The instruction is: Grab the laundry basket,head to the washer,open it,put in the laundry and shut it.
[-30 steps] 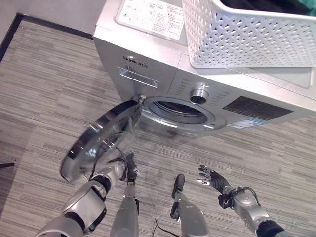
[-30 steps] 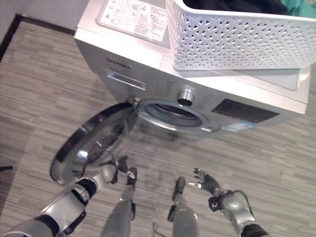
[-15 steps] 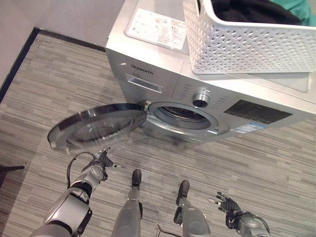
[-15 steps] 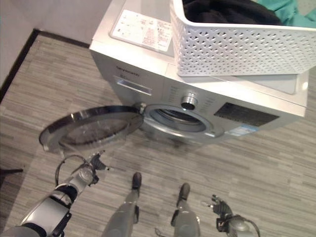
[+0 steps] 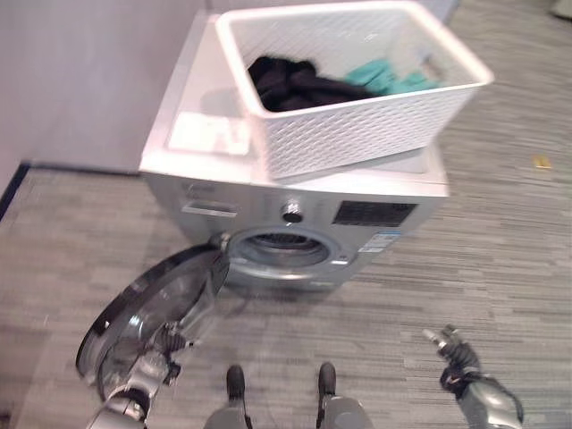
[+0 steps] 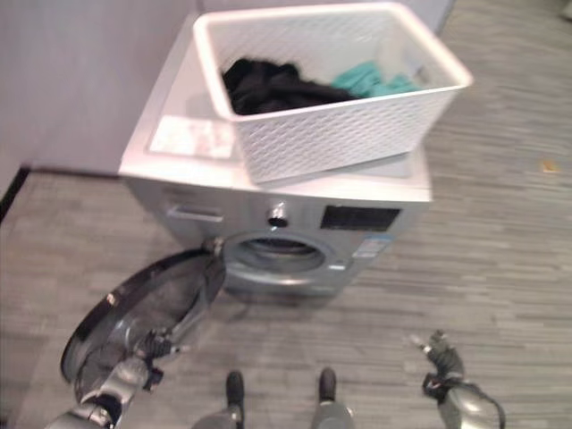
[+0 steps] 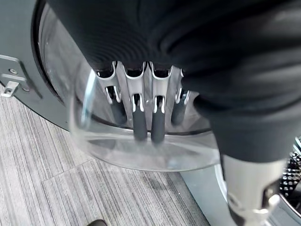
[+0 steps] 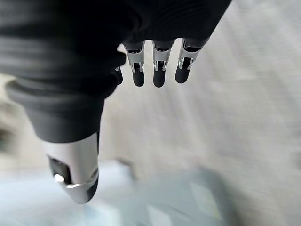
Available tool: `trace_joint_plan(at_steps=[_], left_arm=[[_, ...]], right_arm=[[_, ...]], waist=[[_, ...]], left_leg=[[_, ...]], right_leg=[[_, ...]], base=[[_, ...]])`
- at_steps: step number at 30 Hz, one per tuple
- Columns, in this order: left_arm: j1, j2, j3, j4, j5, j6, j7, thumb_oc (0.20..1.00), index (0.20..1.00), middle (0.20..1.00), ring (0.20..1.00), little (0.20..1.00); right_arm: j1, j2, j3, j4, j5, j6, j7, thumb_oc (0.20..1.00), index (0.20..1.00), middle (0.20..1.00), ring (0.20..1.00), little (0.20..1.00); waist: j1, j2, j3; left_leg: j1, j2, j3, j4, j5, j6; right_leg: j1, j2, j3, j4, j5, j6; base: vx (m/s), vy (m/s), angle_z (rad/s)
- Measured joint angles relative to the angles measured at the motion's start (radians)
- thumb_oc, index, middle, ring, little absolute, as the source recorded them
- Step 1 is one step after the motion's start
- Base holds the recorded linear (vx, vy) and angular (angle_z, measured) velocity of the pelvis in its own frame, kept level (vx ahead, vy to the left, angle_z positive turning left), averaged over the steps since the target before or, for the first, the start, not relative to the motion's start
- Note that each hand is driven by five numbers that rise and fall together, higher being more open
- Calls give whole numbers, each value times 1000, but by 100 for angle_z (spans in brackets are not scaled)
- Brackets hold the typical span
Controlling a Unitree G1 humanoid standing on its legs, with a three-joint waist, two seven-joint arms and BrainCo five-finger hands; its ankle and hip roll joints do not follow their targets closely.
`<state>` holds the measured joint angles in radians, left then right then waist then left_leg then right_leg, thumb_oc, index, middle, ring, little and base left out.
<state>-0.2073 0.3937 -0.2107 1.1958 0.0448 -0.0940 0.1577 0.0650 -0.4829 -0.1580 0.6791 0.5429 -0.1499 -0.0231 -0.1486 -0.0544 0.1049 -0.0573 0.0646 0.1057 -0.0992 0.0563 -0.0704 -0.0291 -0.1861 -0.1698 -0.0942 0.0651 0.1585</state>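
Left eye view: left hand [image 5: 164, 347], fingers straight, rests against the swung-open door [image 5: 147, 313]. Washer [image 5: 295, 219] carries a label too small to read; laundry basket [image 5: 357, 89] on its top. Grey plank floor [image 5: 500, 241]. Right hand [image 5: 451, 351] hangs released.

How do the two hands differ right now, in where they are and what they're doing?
The left hand is at the open washer door, its straight fingers resting on the door's glass; the right hand hangs over bare floor, apart from the washer, touching nothing. Both are open, and neither is at the basket on top.
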Motion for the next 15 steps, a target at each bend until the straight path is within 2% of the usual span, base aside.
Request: trace_joint_plan(at_steps=[3,4,6,7,8,10,11,12,13,15], left_arm=[[26,-14,56,1,-26,-2,8,1000,1000,1000,1000,1000],[31,-15,55,-1,-40,-6,15,1000,1000,1000,1000,1000],[38,-17,62,-5,-45,-12,16,1000,1000,1000,1000,1000],[54,-22,85,-4,-47,-14,17,1000,1000,1000,1000,1000],[72,-25,116,-2,-47,-14,18,1000,1000,1000,1000,1000],[94,-20,120,9,-47,-13,19,1000,1000,1000,1000,1000],[78,-12,117,32,-47,-12,20,1000,1000,1000,1000,1000],[85,-10,108,42,-46,-9,21,1000,1000,1000,1000,1000],[84,-16,106,40,-46,-7,20,1000,1000,1000,1000,1000],[84,-16,96,41,-46,-6,21,1000,1000,1000,1000,1000]], right_arm=[[13,-23,-76,-181,-5,-5,-70,1000,1000,1000,1000,1000],[0,-34,-101,-236,-9,-57,-103,1000,1000,1000,1000,1000],[-4,-47,-118,-261,-28,-81,-149,1000,1000,1000,1000,1000],[-20,-49,-125,-284,-38,-82,-180,1000,1000,1000,1000,1000],[-42,-46,-148,-386,-56,-85,-239,1000,1000,1000,1000,1000],[-87,-69,-147,-456,-102,-121,-276,1000,1000,1000,1000,1000],[-135,-107,-146,-524,-130,-125,-300,1000,1000,1000,1000,1000],[-175,-148,-141,-556,-143,-156,-305,1000,1000,1000,1000,1000],[-209,-193,-145,-595,-156,-166,-308,1000,1000,1000,1000,1000],[-287,-246,-133,-647,-170,-177,-322,1000,1000,1000,1000,1000]], waist=[[-13,13,-19],[-21,14,-43],[-21,14,-59],[-20,19,-63],[-15,21,-64],[7,15,-64],[25,-1,-61],[38,-7,-62],[49,-9,-52],[77,-12,-43]], left_leg=[[30,34,26,0,-7,-14],[31,58,30,0,-4,-20],[34,83,32,1,-2,-29],[38,101,30,8,-2,-50],[40,130,38,35,-3,-63],[22,151,36,96,2,-74],[-47,166,14,221,3,-76],[-63,173,4,257,31,-90],[-81,183,-9,282,46,-87],[-125,179,-8,339,26,-86]], right_leg=[[13,34,28,0,-4,-13],[12,55,28,2,-10,-29],[13,81,30,6,-13,-45],[18,107,26,7,-25,-51],[25,134,36,-1,-33,-67],[30,158,53,0,-37,-97],[28,156,55,2,-30,-120],[31,162,51,-1,-21,-138],[37,167,34,6,-22,-150],[46,167,14,0,-46,-166]], base=[[110,-99,-30],[236,-233,-26],[217,-269,-9],[90,-226,-16],[84,-231,-23],[74,-166,-26],[23,-65,-18],[26,-10,8],[129,77,27],[215,140,51]])
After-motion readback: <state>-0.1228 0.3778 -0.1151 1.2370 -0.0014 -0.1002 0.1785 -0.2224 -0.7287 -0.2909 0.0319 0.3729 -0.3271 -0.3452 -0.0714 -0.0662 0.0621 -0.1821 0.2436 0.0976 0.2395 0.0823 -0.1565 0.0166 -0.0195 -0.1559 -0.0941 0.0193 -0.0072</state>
